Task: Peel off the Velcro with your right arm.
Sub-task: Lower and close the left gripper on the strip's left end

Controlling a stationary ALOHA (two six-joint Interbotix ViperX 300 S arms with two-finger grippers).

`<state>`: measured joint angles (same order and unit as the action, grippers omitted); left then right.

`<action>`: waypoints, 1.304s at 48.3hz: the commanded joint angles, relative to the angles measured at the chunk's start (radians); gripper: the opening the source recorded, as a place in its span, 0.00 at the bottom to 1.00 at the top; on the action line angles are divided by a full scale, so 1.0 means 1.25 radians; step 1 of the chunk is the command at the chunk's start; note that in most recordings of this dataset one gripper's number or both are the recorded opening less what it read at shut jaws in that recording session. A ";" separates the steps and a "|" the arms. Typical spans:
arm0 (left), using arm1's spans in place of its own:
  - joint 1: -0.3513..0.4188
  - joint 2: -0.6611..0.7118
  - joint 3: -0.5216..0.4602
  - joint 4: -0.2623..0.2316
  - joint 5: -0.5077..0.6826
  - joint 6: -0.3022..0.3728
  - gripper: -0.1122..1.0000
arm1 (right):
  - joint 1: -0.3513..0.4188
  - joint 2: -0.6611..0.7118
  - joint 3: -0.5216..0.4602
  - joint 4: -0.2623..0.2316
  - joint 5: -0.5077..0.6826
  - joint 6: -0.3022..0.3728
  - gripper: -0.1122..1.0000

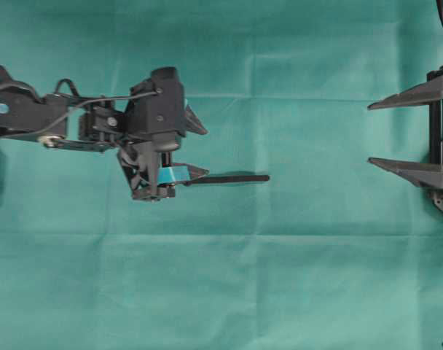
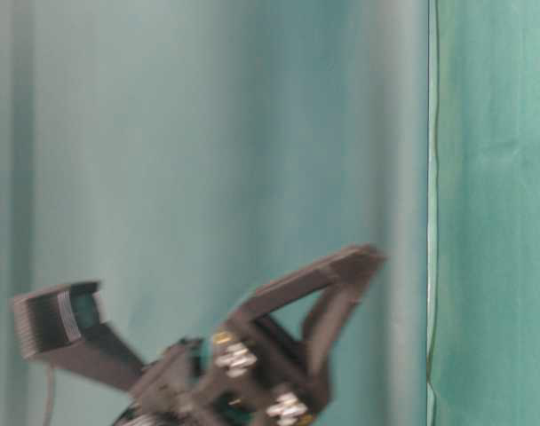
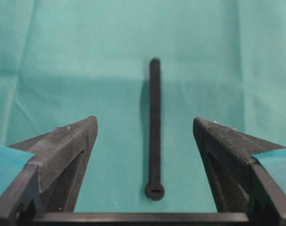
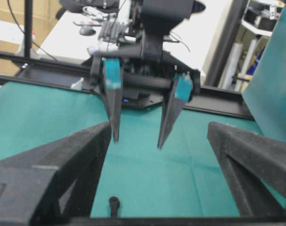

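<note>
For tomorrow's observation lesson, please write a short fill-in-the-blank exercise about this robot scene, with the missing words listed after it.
1. The Velcro lies flat on a ____ cloth.
2. In the left wrist view, the strip lies between the two fingers of the left tool, which is ____.
3. In the overhead view, the right tool sits at the ____ edge, apart from the strip.

Missing words: green; open; right

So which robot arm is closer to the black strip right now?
The left. Its open gripper hangs right over the knob end of the Velcro. The right gripper, also open, waits far off at the cloth's edge, though peeling is its job.
</note>
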<state>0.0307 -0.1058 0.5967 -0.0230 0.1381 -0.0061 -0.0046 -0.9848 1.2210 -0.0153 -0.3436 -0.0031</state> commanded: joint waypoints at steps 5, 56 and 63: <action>0.002 0.043 -0.032 0.000 -0.015 0.002 0.86 | -0.001 0.005 -0.007 0.000 -0.006 -0.001 0.77; -0.009 0.269 -0.081 0.000 -0.102 0.000 0.86 | -0.001 0.001 0.011 -0.001 -0.017 -0.001 0.77; -0.011 0.282 -0.081 0.000 -0.108 0.000 0.86 | -0.001 0.001 0.012 -0.001 -0.018 -0.001 0.77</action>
<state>0.0184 0.2546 0.5185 -0.0215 0.0138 -0.0061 -0.0046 -0.9863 1.2471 -0.0153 -0.3559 -0.0031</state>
